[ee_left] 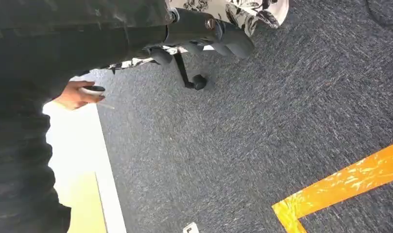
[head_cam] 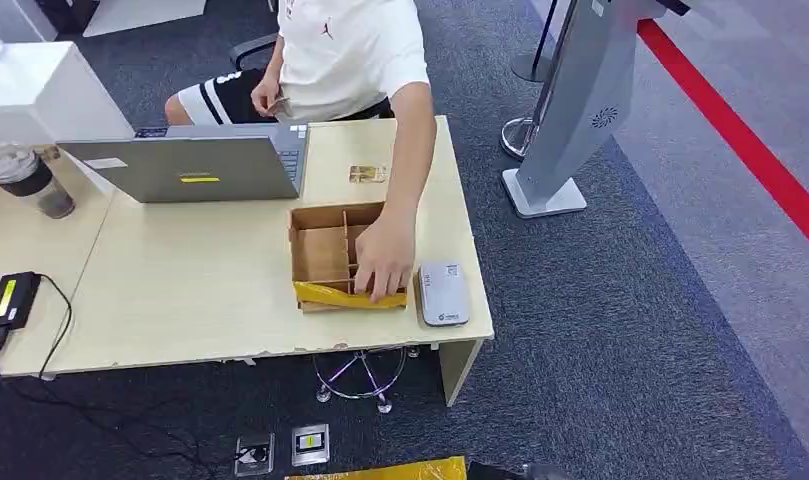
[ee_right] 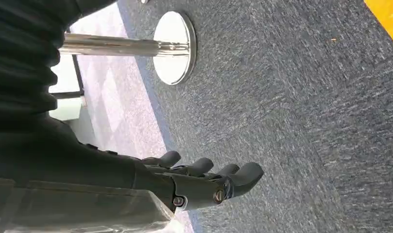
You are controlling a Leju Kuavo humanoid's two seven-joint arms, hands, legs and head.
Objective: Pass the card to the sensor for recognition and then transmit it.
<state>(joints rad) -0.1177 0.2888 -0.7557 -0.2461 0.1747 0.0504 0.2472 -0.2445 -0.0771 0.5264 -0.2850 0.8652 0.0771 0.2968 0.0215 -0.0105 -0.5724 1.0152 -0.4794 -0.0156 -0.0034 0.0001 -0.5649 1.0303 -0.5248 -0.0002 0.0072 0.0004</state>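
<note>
Both hands hang low over the carpet, the left hand [ee_left: 204, 34] and right hand [ee_right: 204, 182] with fingers loosely apart and holding nothing, while the card [head_cam: 367, 174] lies flat on the table [head_cam: 200, 290], far ahead of either.

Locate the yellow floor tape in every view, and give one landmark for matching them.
Head view: the yellow floor tape lies at the bottom edge, on the floor in front of the desk.
Left wrist view: it forms a corner on the carpet, away from the left robot hand.
Right wrist view: a strip, cut off by the frame, across from the chrome stanchion base.
Shared landmark: the dark blue-grey carpet.
</note>
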